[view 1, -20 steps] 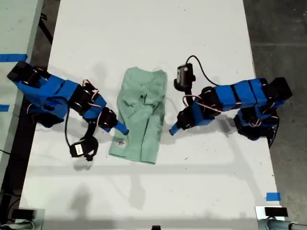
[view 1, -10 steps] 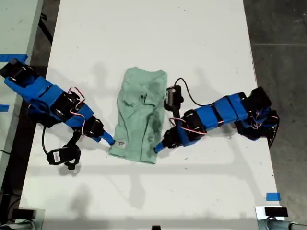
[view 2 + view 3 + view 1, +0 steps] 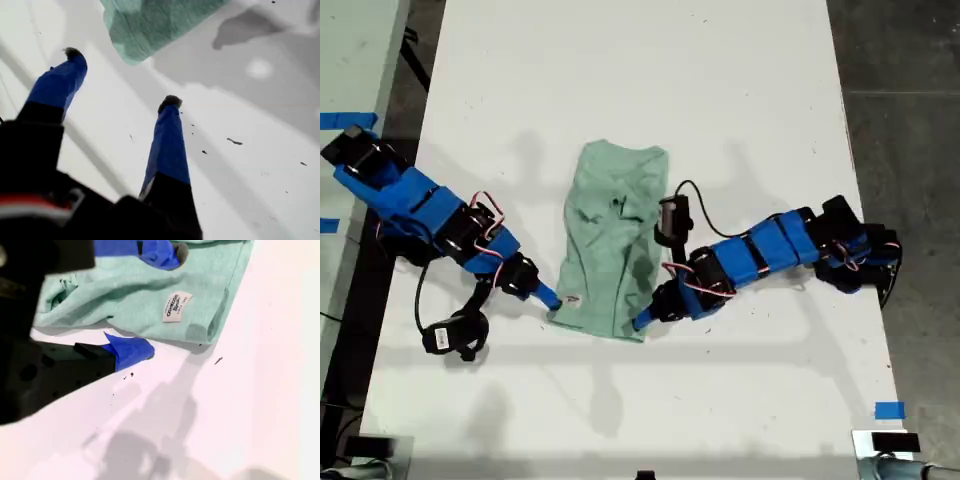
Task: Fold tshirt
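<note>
The first gripper (image 3: 122,77) had its two blue fingers spread wide, and nothing was between them. It was low over the white table (image 3: 620,60), just beside one corner of the tshirt (image 3: 612,235). In the first wrist view that corner sat a little ahead of the fingertips and did not touch them. In the exterior view this was the arm coming in from the exterior view's right, with its tip (image 3: 638,322) at the shirt's near corner.

The second gripper (image 3: 159,301) was open too. One finger was over the green cloth. The other was well above the table, just beside the shirt's edge. The cloth edge looked to be in between them, but the fingers had not squeezed it. A small white label (image 3: 176,306) on the shirt lay close by. The same label showed next to the tip (image 3: 550,297) of the arm on the exterior view's left, so that arm was the second one.

The tshirt lay in the middle of the table. It was flat and narrow, with its sides already tucked in.

I think each gripper went to a corner of the same short end so the two could pinch it and lift it together. Then they could carry that end over to the other end and fold the shirt in half. If only one gripper caught the soft cloth, the fold could come out crooked.
</note>
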Motion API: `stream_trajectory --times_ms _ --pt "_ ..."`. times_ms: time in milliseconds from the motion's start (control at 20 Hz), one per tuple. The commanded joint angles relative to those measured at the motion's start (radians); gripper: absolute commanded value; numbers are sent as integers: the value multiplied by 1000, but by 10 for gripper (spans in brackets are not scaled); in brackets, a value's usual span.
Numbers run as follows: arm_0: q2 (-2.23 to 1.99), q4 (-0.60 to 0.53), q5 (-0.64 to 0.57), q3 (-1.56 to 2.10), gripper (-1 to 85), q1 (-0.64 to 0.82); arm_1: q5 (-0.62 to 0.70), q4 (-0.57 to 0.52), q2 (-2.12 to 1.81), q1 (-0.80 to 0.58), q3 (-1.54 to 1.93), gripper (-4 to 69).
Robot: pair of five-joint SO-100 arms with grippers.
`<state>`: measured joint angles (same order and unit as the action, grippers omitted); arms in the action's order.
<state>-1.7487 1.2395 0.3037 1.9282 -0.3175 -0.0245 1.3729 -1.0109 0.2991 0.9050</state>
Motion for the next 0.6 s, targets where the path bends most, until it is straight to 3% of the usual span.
stream_trajectory --times_ms 0,350,550 --pt "61 -54 -40 -20 274 26 11 -28 5 -6 -74 321" --pt "175 -149 -103 15 290 94 89 -107 146 -54 -166 315" --pt "196 -279 -127 98 273 110 112 -172 201 -72 -169 311"
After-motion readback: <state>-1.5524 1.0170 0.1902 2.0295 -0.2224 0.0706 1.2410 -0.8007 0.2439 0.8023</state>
